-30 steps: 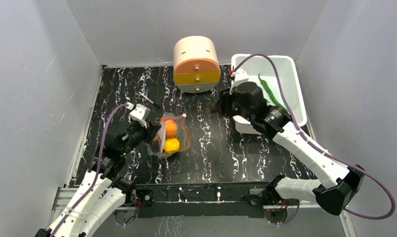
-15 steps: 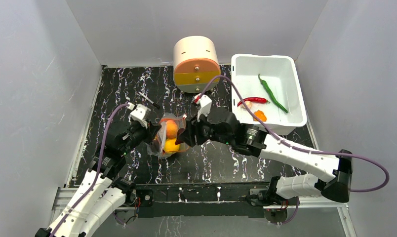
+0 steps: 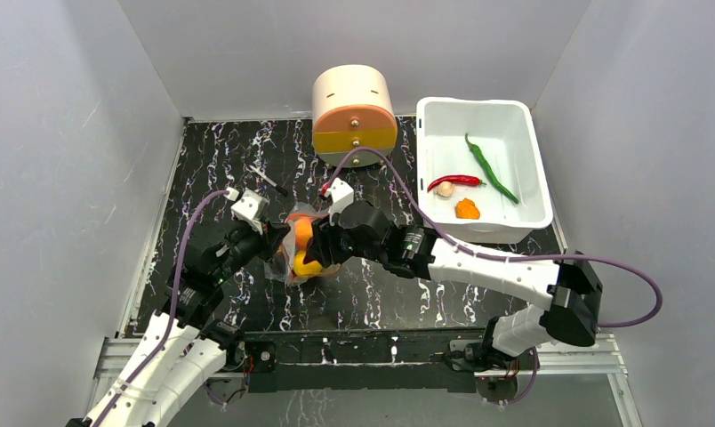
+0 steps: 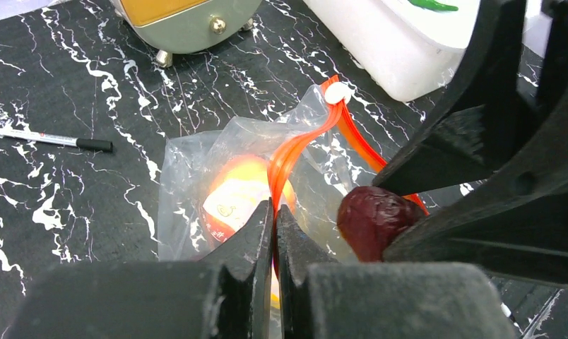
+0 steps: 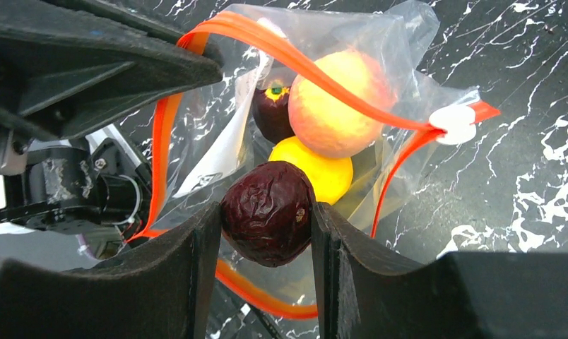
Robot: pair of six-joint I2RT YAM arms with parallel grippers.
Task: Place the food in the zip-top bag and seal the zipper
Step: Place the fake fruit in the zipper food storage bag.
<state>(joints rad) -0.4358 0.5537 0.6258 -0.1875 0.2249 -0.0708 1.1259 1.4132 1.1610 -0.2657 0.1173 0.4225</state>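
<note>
1. My left arm [image 3: 203,276] reaches forward from the near-left corner, with its wrist tipped toward the zip-top bag [image 4: 189,159] from the bag's left side.
2. My left jaws are pressed together on the zipper [image 4: 299,145], a thin, glossy orange-red strip that curves up from between them.
3. My right arm [image 3: 487,261] bends at the elbow near the right edge. Its forearm stretches leftward, low over the black, white-veined counter [image 3: 372,294], and ends at the bag's mouth, facing my left jaws.
4. My right jaws pinch the dark maroon piece [image 5: 267,212], a wrinkled, matte oval. It sits right at the open loop of the zipper, and I cannot tell whether it has passed the strip.
5. The bag is clear, crinkly plastic with a small white slider tab [image 5: 456,123] at one end of its mouth.
6. Three things lie inside, touching one another: a smooth orange round fruit [image 5: 338,102], a yellow lemon [image 5: 330,176] and a second dark fruit with a green stem end [image 5: 270,116].
7. Well apart, in the white rectangular tub [image 3: 474,102] at the far right, lie a long, curved green chili [image 3: 489,166], a red chili [image 3: 456,181], a beige bulb [image 3: 445,189] and a small orange piece [image 3: 467,209].
</note>
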